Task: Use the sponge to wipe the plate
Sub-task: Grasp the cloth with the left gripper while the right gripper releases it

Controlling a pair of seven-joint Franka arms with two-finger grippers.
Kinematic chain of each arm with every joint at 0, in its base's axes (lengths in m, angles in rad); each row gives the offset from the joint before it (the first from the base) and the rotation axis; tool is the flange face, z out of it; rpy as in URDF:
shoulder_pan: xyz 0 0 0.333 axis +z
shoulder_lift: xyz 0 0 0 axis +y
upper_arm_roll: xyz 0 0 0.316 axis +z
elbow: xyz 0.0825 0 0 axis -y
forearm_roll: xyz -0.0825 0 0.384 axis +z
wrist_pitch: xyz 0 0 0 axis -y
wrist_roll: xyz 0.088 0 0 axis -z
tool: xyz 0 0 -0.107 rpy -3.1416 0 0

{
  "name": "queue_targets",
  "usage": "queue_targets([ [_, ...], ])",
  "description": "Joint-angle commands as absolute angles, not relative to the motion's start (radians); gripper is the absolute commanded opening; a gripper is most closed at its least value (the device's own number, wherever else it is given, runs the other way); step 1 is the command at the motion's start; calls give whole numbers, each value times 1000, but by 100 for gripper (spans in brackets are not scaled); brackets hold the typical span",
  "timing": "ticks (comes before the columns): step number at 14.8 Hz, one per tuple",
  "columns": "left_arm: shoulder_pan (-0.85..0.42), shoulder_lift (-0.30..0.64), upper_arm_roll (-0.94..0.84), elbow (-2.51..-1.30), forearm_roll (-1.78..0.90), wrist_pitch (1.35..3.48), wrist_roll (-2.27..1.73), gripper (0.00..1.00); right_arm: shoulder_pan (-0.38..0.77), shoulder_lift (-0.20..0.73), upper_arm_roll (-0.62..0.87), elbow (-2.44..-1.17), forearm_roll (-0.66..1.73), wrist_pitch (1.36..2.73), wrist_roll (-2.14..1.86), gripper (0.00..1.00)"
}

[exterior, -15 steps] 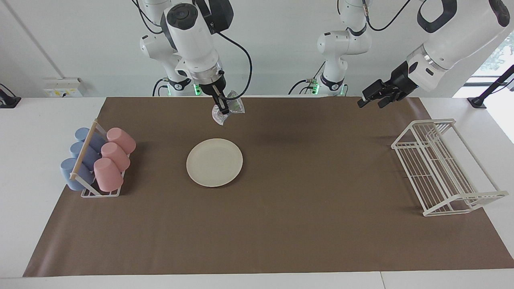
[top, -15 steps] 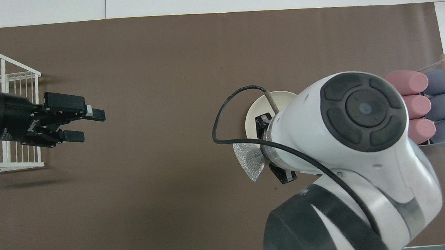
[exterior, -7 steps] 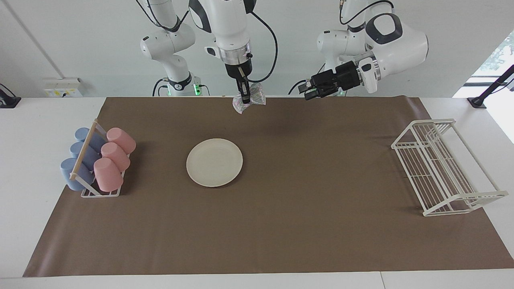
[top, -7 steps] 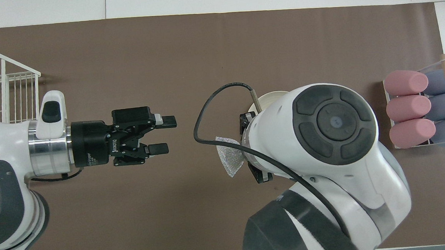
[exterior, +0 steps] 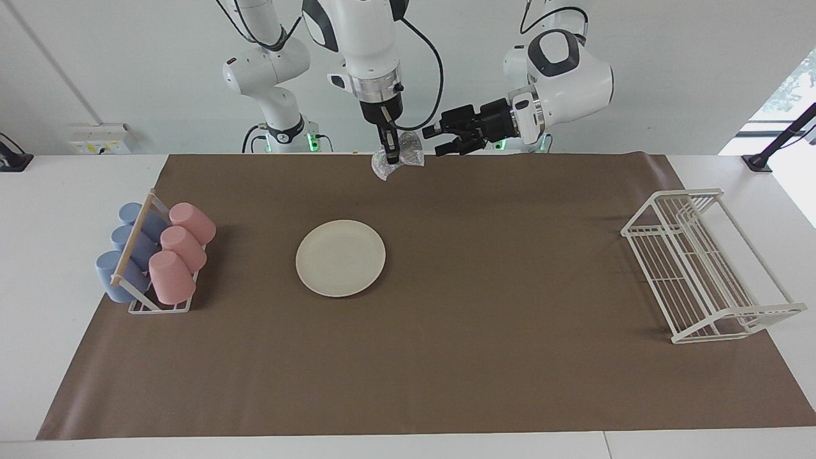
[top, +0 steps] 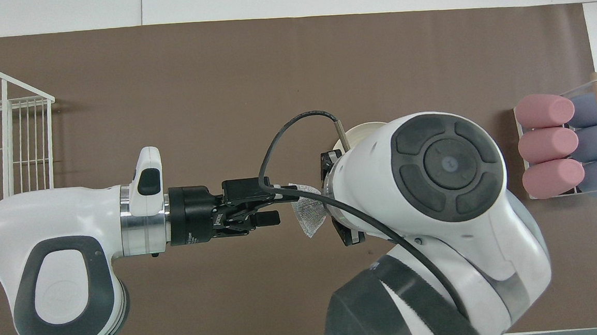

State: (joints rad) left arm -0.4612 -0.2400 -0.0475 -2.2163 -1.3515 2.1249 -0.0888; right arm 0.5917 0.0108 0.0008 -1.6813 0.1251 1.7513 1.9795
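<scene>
The cream plate (exterior: 340, 257) lies flat on the brown mat, and only its rim (top: 361, 129) shows past the right arm in the overhead view. My right gripper (exterior: 390, 155) hangs fingers-down over the middle of the mat, shut on the silvery mesh sponge (exterior: 412, 155), which sticks out sideways (top: 309, 217). My left gripper (exterior: 435, 143) reaches in level from the left arm's end, jaws open, its tips (top: 278, 206) right beside the sponge's free corner. Neither gripper is over the plate.
A rack of pink and blue cups (exterior: 156, 255) lies at the right arm's end of the mat. A white wire rack (exterior: 701, 261) stands at the left arm's end. A black cable (top: 276, 143) loops off the right wrist.
The left arm has swung in from over the wire rack's end to the sponge. The right gripper carried the sponge a little toward the left arm, then held still.
</scene>
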Motion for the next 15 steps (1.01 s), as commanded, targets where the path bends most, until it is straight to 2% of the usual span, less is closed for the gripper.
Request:
queue_targets([
  [1,-514,-244,-32,-2237,-1403,2184,-60,91,583,21,9,-1666,133,1755,1996,0],
  [4,-535,-229,-32,-2233,-1407,2232,-54,75,583,20,9,-1666,133,1753,1994,0],
  [5,-541,-229,-32,-2233,-1407,2240,-52,62,583,20,9,-1666,133,1753,1993,0],
  [7,-540,-227,-31,-2232,-1407,2246,-54,8,583,21,9,-1666,133,1753,1993,0],
  [8,-535,-226,-31,-2229,-1407,2244,-54,0,583,20,9,-1666,133,1753,1993,0],
  [14,-538,-224,-31,-2227,-1407,2241,-72,0,583,17,9,-1667,133,1747,1990,0],
  [15,-538,-224,-31,-2227,-1407,2240,-75,0,581,11,9,-1670,133,1741,1988,9],
])
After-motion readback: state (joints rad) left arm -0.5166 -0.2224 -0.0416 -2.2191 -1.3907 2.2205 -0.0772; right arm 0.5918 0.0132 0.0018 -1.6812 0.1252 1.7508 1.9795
